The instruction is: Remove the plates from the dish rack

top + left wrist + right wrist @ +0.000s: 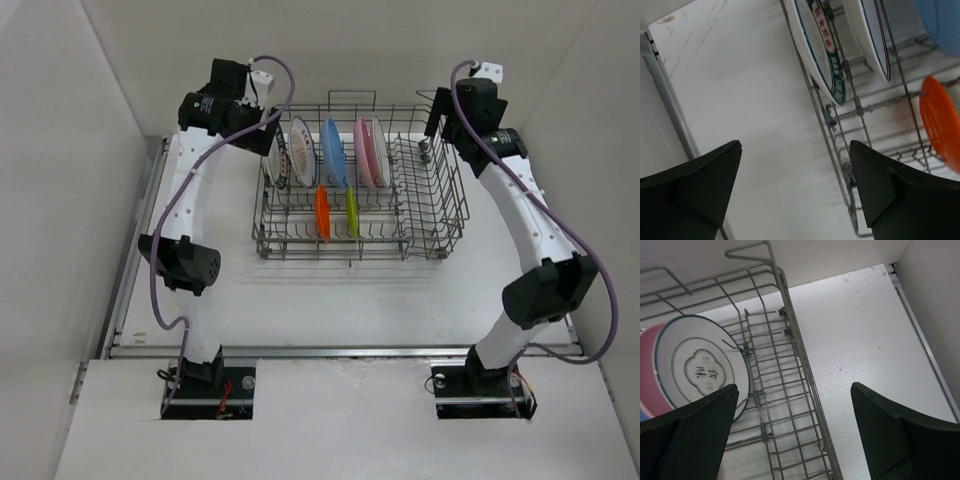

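Note:
The grey wire dish rack (430, 215) stands mid-table. Upright in its back row, from the left, are a white teal-rimmed plate (278, 160), a white patterned plate (302, 152), a blue plate (333, 152), a pink plate (364, 152) and a white plate (379, 150). A small orange plate (322, 212) and a lime green plate (352, 210) stand in front. My left gripper (258, 135) (795, 145) is open and empty above the rack's far left corner. My right gripper (432, 125) (794, 386) is open and empty above the rack's far right side (800, 350).
The left wrist view shows the teal-rimmed plate (820, 45), the blue plate (942, 25) and the orange plate (940, 120). The right wrist view shows a teal-rimmed white plate (700, 365) beside the pink one (647, 375). White walls enclose the table.

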`<act>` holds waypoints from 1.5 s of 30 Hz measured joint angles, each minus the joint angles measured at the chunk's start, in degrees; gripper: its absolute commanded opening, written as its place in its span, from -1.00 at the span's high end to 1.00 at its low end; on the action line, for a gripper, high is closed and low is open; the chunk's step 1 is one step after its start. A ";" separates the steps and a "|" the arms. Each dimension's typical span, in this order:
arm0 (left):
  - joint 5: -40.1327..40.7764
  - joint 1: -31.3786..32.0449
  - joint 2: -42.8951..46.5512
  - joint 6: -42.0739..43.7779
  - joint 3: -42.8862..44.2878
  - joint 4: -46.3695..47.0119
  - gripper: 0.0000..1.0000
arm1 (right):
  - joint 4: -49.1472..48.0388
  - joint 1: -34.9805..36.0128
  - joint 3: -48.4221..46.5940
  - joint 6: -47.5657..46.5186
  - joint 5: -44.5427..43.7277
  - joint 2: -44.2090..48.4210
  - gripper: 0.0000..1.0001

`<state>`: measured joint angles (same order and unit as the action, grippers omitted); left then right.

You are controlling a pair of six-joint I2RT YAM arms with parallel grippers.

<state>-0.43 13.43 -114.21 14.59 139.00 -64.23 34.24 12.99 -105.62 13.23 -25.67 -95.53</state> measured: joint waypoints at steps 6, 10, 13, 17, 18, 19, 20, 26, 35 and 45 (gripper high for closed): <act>3.32 -0.98 -2.84 -6.56 0.00 8.52 -0.65 | 1.03 -0.28 2.62 0.72 -2.67 -1.99 -1.00; 3.72 -0.81 -5.86 -8.66 -0.46 11.30 -0.65 | 0.98 -0.28 5.86 2.54 -5.92 -2.23 -1.00; 3.63 0.48 -8.59 -9.49 -0.72 12.63 -0.67 | 1.18 -0.28 6.91 4.00 -8.20 -2.97 -1.00; 3.78 1.97 -10.80 -10.21 -1.73 14.14 -0.39 | 1.20 -0.28 7.10 5.01 -9.84 -4.26 -1.00; 4.15 2.32 -11.32 -10.58 -1.77 14.40 -0.21 | 1.22 -0.28 7.10 5.18 -9.97 -4.81 -1.00; 4.94 2.60 -11.78 -10.71 -1.77 14.69 -0.03 | 1.20 -0.28 7.10 5.22 -10.01 -5.22 -1.00; 6.05 2.78 -12.28 -10.69 -1.77 14.99 0.11 | 1.20 -0.28 7.13 5.29 -10.08 -5.88 -1.00; 11.10 3.04 -14.64 -11.67 -2.10 15.72 0.82 | 1.01 -0.26 7.54 5.49 -10.88 -8.15 -1.00; 16.92 4.98 -14.27 -16.26 -3.48 17.33 1.00 | 0.90 -0.26 7.58 5.62 -11.45 -8.15 -0.88; 23.08 7.10 -10.73 -17.16 -5.38 19.06 1.00 | 0.92 -0.28 7.50 5.51 -12.09 -8.33 -0.85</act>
<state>22.65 20.53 -124.95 -2.57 133.62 -45.17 35.16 12.71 -98.13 18.74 -37.76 -103.85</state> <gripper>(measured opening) 0.122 0.929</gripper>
